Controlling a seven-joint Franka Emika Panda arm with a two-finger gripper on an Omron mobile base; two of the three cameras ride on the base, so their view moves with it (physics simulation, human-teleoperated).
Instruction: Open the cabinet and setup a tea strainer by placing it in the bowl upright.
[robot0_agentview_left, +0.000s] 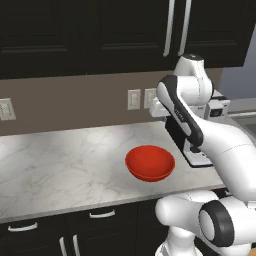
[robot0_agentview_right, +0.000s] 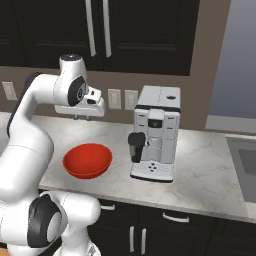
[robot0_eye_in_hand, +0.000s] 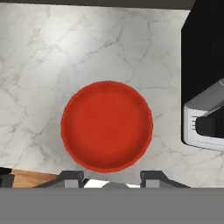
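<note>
Overhead, the cabinet (robot0_agentview_right: 100, 30) is sitting with both near-black doors shut, so the tea strainer is presumably lying behind them, out of sight. The silver bar handles (robot0_agentview_right: 97, 27) are standing side by side at the seam and look like the place to take hold: rigid, slim and probably slick, so a grip around the middle of one bar seems safest against sliding. The strainer should be handling as a light, stiff piece that tips easily, best pinched on its thin handle. The gripper (robot0_agentview_right: 82, 116) is hanging above the counter and looking straight down, with its finger tips (robot0_eye_in_hand: 70, 177) standing apart and nothing between them. Directly below, the red bowl (robot0_eye_in_hand: 107, 126) is resting empty on the marble counter (robot0_agentview_left: 60, 160); being glossy and shallow, it may be letting an upright strainer slip. Just beside the bowl, the coffee machine (robot0_agentview_right: 155, 132) is standing apart from it and crowding that side, while wall outlets (robot0_agentview_right: 122, 99) are sitting behind.
</note>
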